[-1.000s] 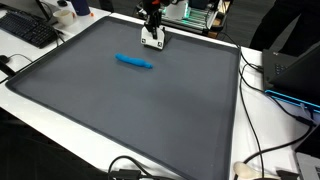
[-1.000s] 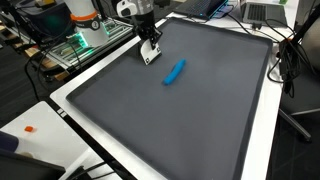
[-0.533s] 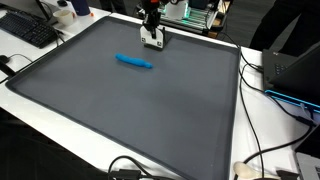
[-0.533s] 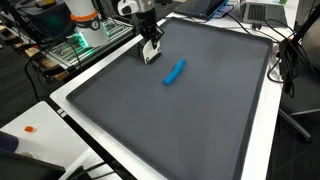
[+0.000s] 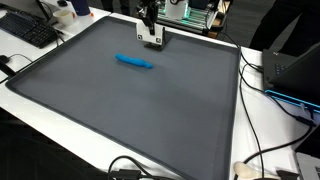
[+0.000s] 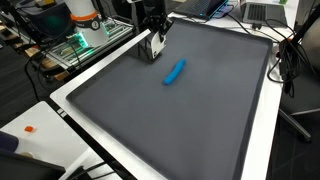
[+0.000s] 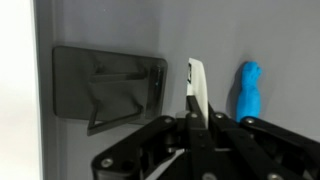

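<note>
- Between the black jaws, wrist view: a thin, flat white block (image 7: 197, 88) seen edge-on, with the gripper (image 7: 197, 118) clamped shut on it.
- Just beside the block: a blue rod (image 7: 247, 88), rounded and slightly lumpy, lying flat and not touching it.
- Under both: a smooth, matte dark grey mat (image 5: 150, 110), rectangular with rounded corners.
- In an exterior view, the block (image 6: 155, 48) is near the mat's far edge.
- Around the mat: a white table (image 6: 262, 130).

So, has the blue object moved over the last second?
No. The blue object lies at the same spot and angle on the grey mat, apart from the pincer holding a white piece.
</note>
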